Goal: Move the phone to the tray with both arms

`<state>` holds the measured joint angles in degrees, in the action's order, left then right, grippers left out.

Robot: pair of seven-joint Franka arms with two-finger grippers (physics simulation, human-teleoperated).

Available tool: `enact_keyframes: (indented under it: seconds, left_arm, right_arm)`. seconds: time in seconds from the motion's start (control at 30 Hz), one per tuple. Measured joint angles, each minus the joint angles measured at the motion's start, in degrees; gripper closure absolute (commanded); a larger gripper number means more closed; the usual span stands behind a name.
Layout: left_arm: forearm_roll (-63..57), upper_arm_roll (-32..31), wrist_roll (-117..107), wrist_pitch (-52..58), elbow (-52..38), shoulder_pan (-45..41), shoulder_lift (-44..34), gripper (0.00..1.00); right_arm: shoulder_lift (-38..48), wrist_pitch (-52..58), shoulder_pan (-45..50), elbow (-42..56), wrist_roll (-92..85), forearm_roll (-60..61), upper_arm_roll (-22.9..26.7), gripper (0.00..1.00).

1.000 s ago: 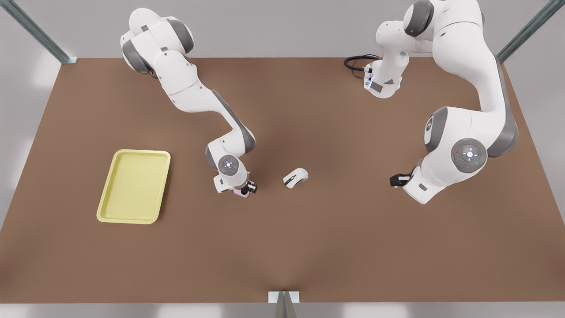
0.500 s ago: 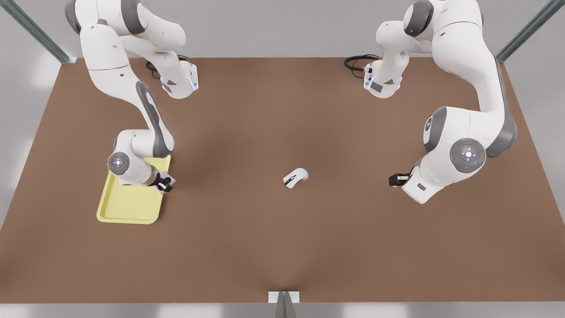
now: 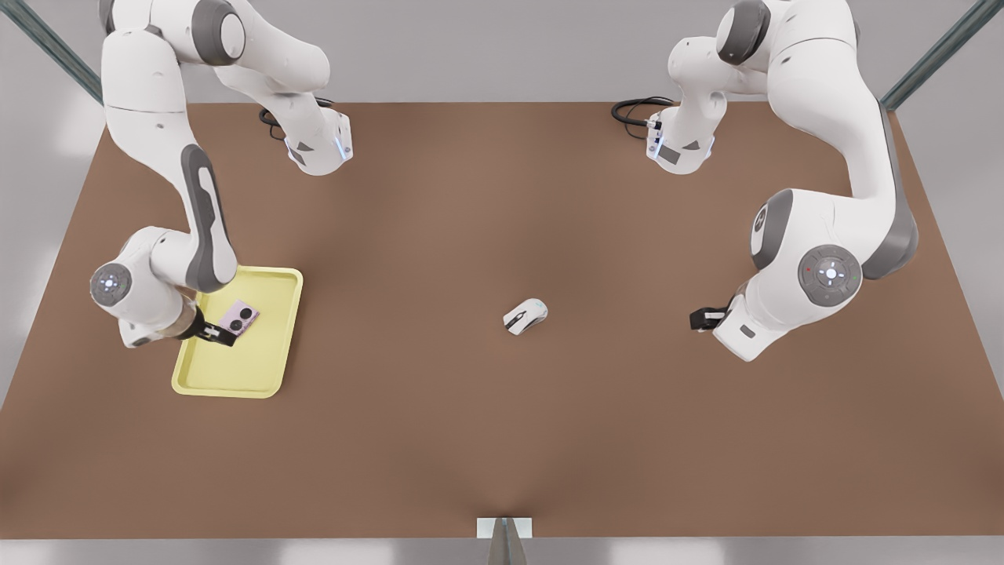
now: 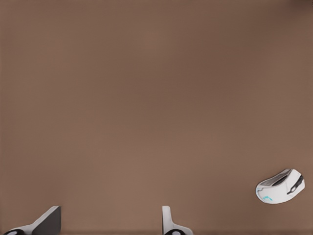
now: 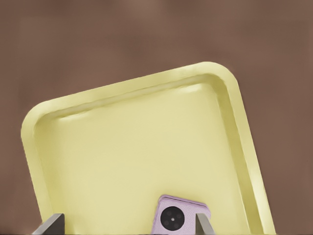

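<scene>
Over tray point(image 3: 271, 353) | right gripper point(image 3: 213, 335) parted beside phone point(image 3: 239, 318) | left gripper point(image 3: 703, 318) parted, waiting

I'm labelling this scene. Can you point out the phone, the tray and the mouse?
phone point(image 3: 240, 318): front view, middle of its face.
tray point(image 3: 284, 318): front view, bare floor near its rim.
mouse point(image 3: 525, 315): front view, top of its shell.

You have a matt brown table point(image 3: 502, 439), a smooth, plastic-looking yellow tray point(image 3: 271, 365), a smooth pink phone point(image 3: 240, 318) (black circles glossy), and a slightly glossy white mouse point(image 3: 525, 315).
</scene>
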<state>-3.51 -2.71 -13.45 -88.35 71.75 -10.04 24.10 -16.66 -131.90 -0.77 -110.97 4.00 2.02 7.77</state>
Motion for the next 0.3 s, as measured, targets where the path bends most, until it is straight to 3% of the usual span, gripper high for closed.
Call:
enact_keyframes:
  seconds: [0.1, 0.17, 0.3]
  left_arm:
    - [-0.06, -0.04, 0.09, -0.01, -0.05, -0.02, -0.32, 0.00]
    - [-0.06, -0.08, 0.10, -0.01, -0.05, -0.04, -0.42, 0.00]
    - [-0.06, -0.09, 0.09, -0.01, -0.05, -0.06, -0.41, 0.00]
  right_arm:
    - [5.82, 12.28, 1.34, 16.85, -2.51, -2.06, -3.24, 0.00]
    - [5.40, 20.46, 1.33, 24.72, -3.53, -2.72, -4.06, 0.00]
    - [3.48, 33.34, 4.06, 34.18, -3.97, -4.24, -4.65, 0.00]
